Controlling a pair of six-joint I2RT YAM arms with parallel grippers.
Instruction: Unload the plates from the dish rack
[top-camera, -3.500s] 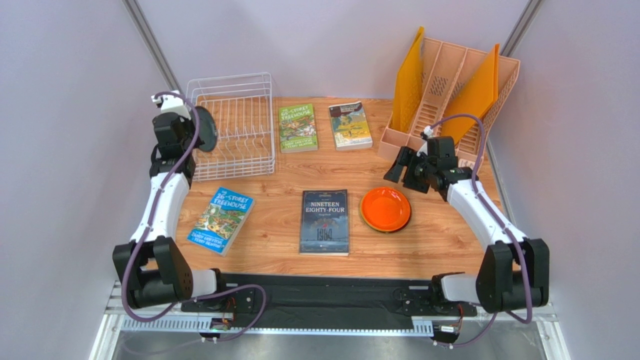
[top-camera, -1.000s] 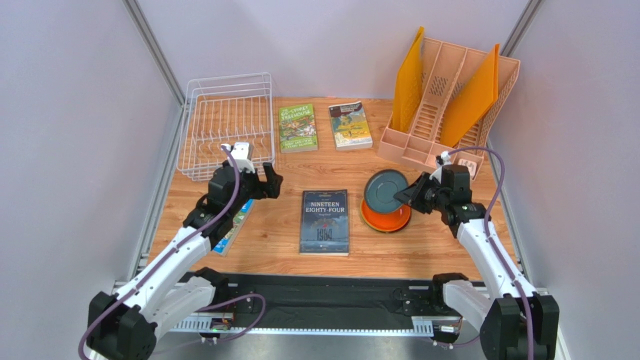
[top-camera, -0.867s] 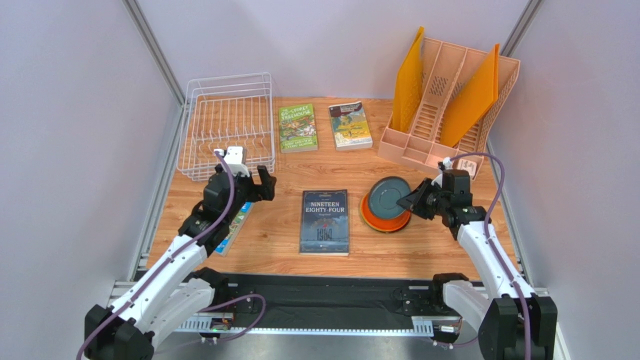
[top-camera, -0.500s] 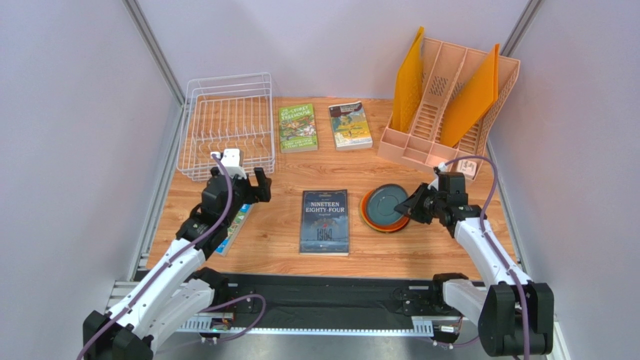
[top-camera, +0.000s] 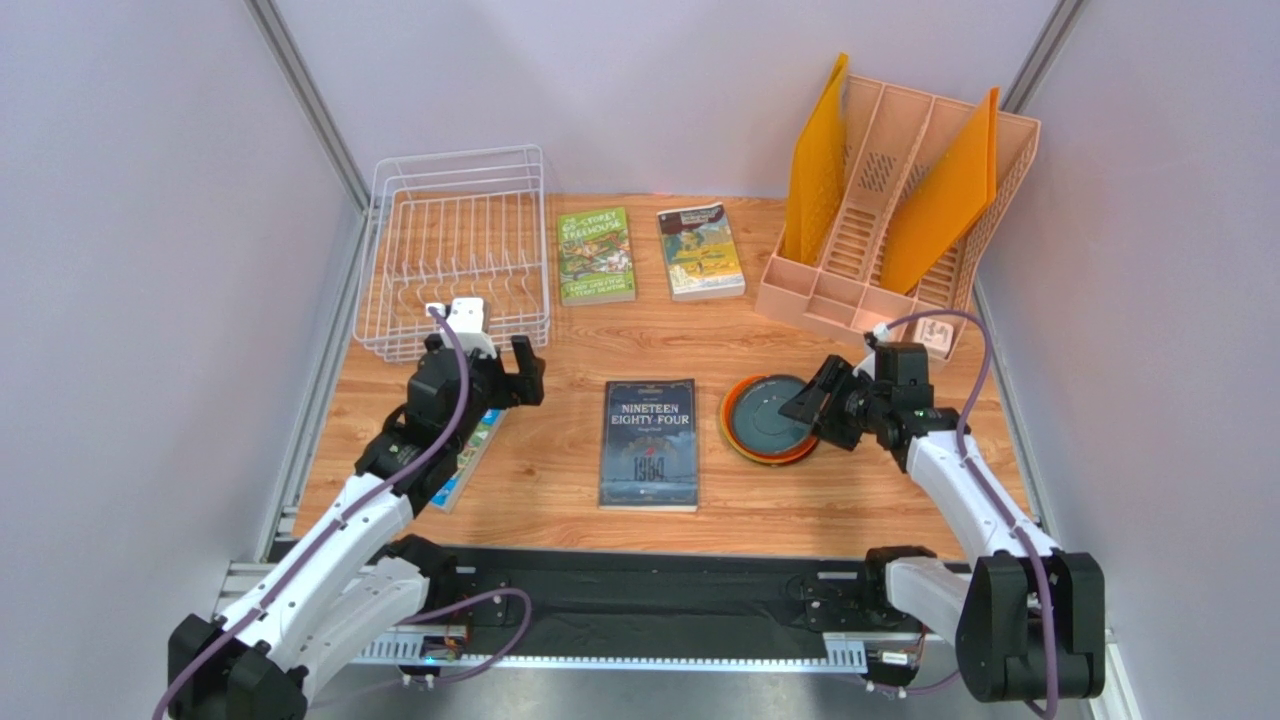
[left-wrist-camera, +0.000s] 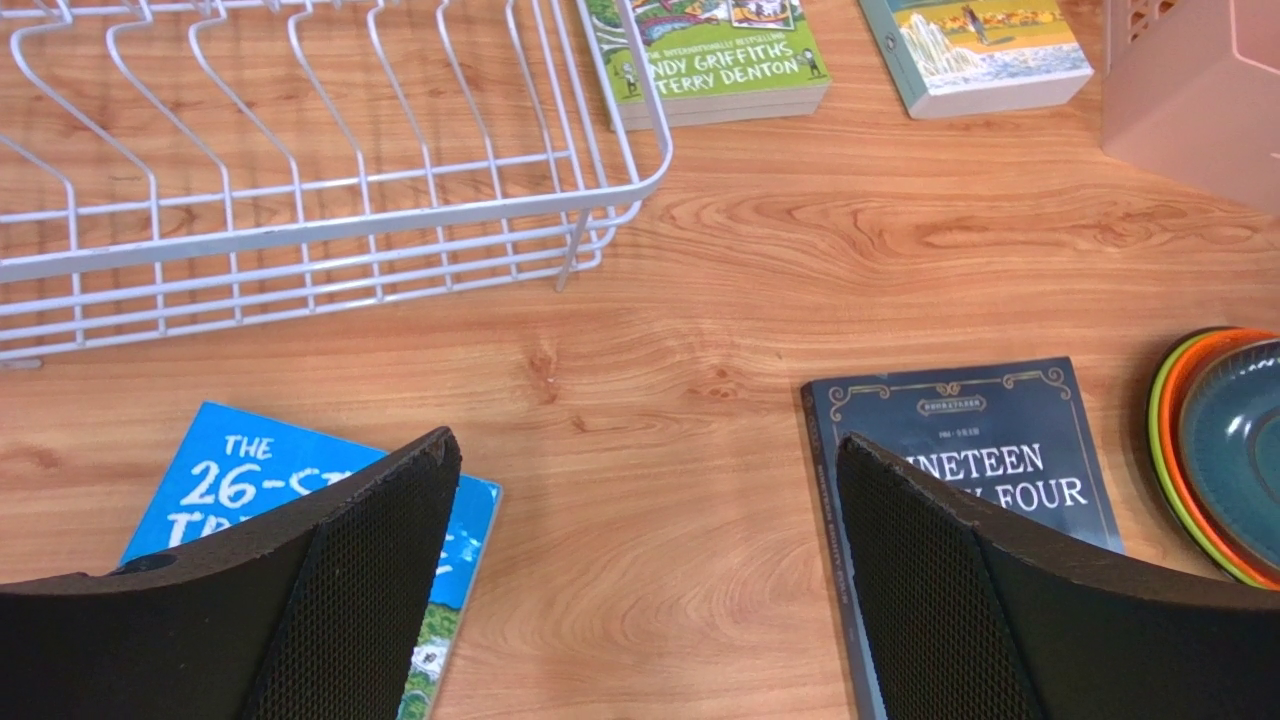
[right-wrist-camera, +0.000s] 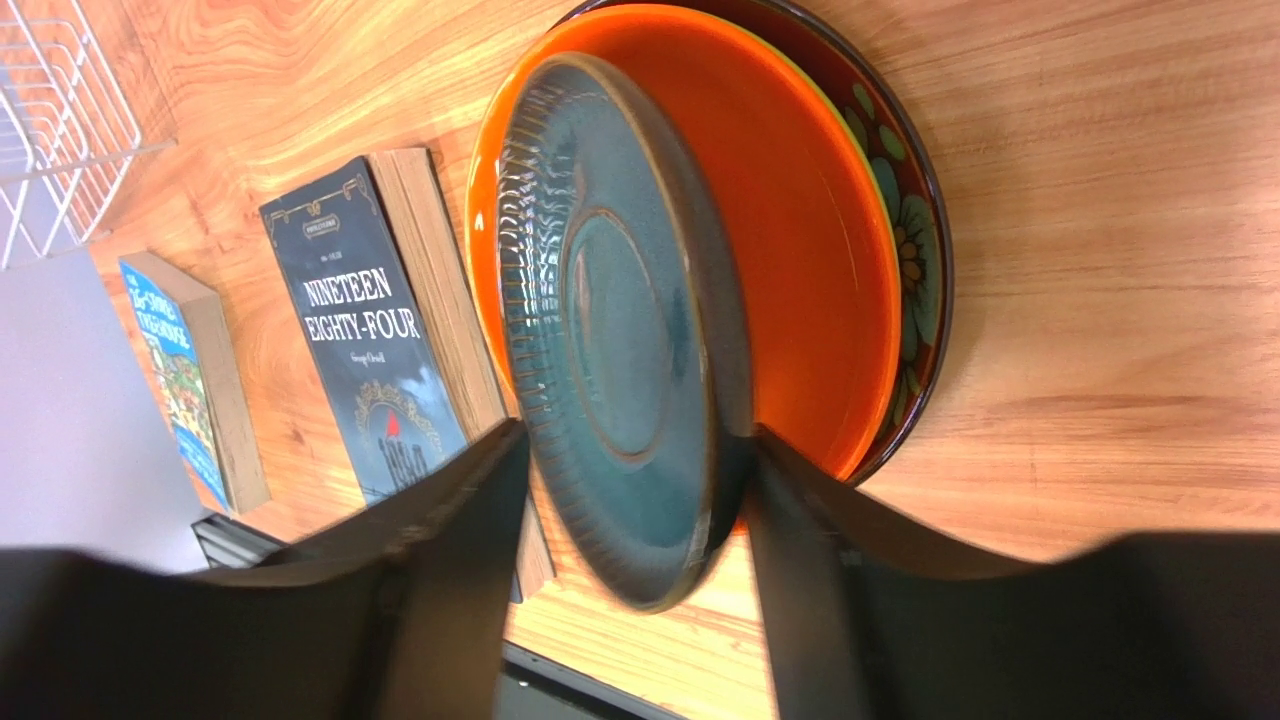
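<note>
In my left wrist view the blue book (left-wrist-camera: 256, 465) shows "THE 26-ST", the rest cut off. The dark book (top-camera: 649, 443) on the worktop reads "NINETEEN EIGHTY-FOUR". The green book (left-wrist-camera: 706, 60) carries "ANDY GRIFFITHS" and "TERRY DENTON" along its lower edge. The fourth book's (top-camera: 699, 251) lettering is too small for me to read.

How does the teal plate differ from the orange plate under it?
The teal plate is dark blue-green with a ribbed rim; the orange plate is bright and smooth. The teal plate lies on top, between the right fingers; the orange plate lies beneath it. Both are round.
</note>
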